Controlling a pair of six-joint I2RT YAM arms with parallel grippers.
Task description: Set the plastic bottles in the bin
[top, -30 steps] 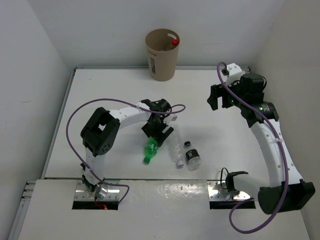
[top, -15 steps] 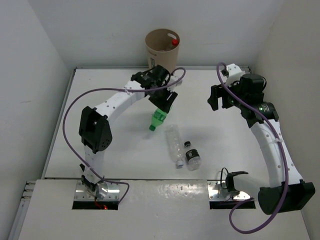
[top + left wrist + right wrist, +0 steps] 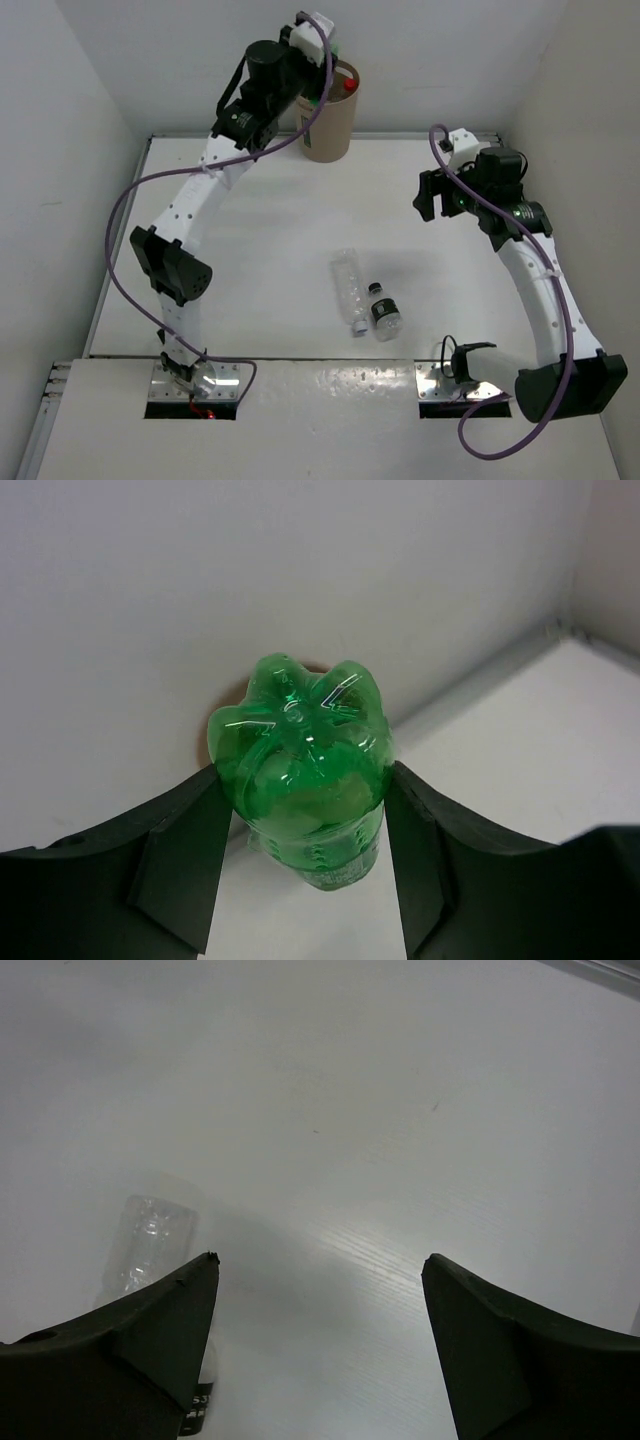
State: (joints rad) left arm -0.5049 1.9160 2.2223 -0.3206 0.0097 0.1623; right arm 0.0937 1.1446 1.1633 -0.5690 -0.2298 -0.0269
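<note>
The green bottle (image 3: 300, 780) is glossy plastic (bin (image 3: 328, 135): matt cardboard).

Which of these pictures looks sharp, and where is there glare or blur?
Left wrist: the green bottle is crisp, with small white glints on its base. Right wrist: the clear bottle is blurred, and the table shows a soft sheen. Top external: evenly lit, with glare only on the near ledge.

A white tabletop (image 3: 250, 260) fills most of the view. Plain pale walls (image 3: 180, 70) stand at its back and both sides. Two shiny metal plates (image 3: 228, 388) lie at its near edge.
</note>
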